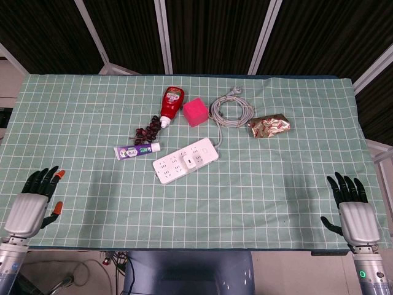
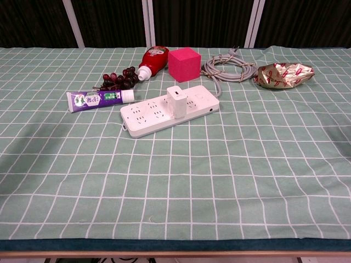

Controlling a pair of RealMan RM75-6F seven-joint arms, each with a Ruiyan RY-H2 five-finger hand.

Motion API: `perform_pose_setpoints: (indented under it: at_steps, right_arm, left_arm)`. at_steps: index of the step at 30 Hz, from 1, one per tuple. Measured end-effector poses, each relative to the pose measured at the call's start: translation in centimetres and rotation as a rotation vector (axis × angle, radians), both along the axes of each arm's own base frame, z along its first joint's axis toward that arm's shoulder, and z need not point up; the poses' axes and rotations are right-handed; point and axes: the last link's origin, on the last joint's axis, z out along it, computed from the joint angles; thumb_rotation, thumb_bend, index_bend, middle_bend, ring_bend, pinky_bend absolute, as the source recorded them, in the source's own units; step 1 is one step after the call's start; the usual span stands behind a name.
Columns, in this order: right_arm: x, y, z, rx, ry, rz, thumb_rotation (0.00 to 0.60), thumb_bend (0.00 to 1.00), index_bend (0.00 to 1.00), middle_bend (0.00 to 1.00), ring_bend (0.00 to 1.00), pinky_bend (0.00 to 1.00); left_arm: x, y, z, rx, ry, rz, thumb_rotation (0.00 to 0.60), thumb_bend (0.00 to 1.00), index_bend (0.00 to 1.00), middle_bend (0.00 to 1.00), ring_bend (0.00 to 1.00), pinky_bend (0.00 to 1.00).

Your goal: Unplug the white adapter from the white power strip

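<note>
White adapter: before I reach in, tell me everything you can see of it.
The white adapter is a small, smooth, plastic-looking block with rounded corners, standing upright and still plugged into the white power strip, right of the strip's middle. The head view shows a small dark mark on its top face. Only the strip touches it. The strip lies diagonally on the green checked cloth, its grey cable coiled behind. Both hands are far off at the near table edge.
</note>
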Motion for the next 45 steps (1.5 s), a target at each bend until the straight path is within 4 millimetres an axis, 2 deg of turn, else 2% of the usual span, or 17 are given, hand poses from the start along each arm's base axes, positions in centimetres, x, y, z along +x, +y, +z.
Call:
perform_pose_setpoints:
  at_steps: [6, 16, 22, 25, 30, 37, 45]
  right_arm:
    - [0.9, -0.6, -0.3, 0.014, 0.007, 0.015, 0.6, 0.26, 0.0, 0.0, 0.0, 0.0]
    - [2.8, -2.1, 0.3, 0.038, 0.031, 0.018, 0.6, 0.26, 0.0, 0.0, 0.0, 0.0]
    - [3.7, -3.0, 1.0, 0.03, 0.041, 0.013, 0.6, 0.26, 0.0, 0.0, 0.0, 0.0]
    - [3.9, -3.4, 1.4, 0.03, 0.046, 0.006, 0.6, 0.26, 0.0, 0.0, 0.0, 0.0]
    - [4.2, -3.9, 1.6, 0.036, 0.058, 0.0, 0.6, 0.26, 0.0, 0.0, 0.0, 0.0]
    - [4.9, -4.9, 0.9, 0.065, 0.08, 0.008, 0.6, 0.26, 0.0, 0.0, 0.0, 0.0]
    - [7.0, -6.3, -0.1, 0.103, 0.098, 0.05, 0.6, 0.26, 0.0, 0.0, 0.0, 0.0]
  left_arm:
    - [4.1, 2.7, -1.8, -0.101, 0.014, -0.106, 0.6, 0.61, 0.03, 0.0, 0.01, 0.12]
    - [10.9, 7.1, -5.8, -0.26, 0.124, -0.28, 0.6, 0.61, 0.1, 0.06, 0.03, 0.15]
    - [14.0, 9.2, -8.5, -0.32, 0.177, -0.337, 0.6, 0.61, 0.16, 0.11, 0.06, 0.17]
    - [14.8, 9.9, -9.7, -0.339, 0.196, -0.339, 0.6, 0.61, 0.19, 0.13, 0.06, 0.18]
    - [15.4, 10.6, -11.4, -0.368, 0.201, -0.322, 0.6, 0.61, 0.2, 0.14, 0.07, 0.19]
    - [15.2, 11.4, -13.2, -0.392, 0.225, -0.292, 0.6, 0.61, 0.2, 0.14, 0.07, 0.19]
    - [14.8, 11.9, -14.6, -0.407, 0.225, -0.261, 0.6, 0.61, 0.2, 0.14, 0.07, 0.2]
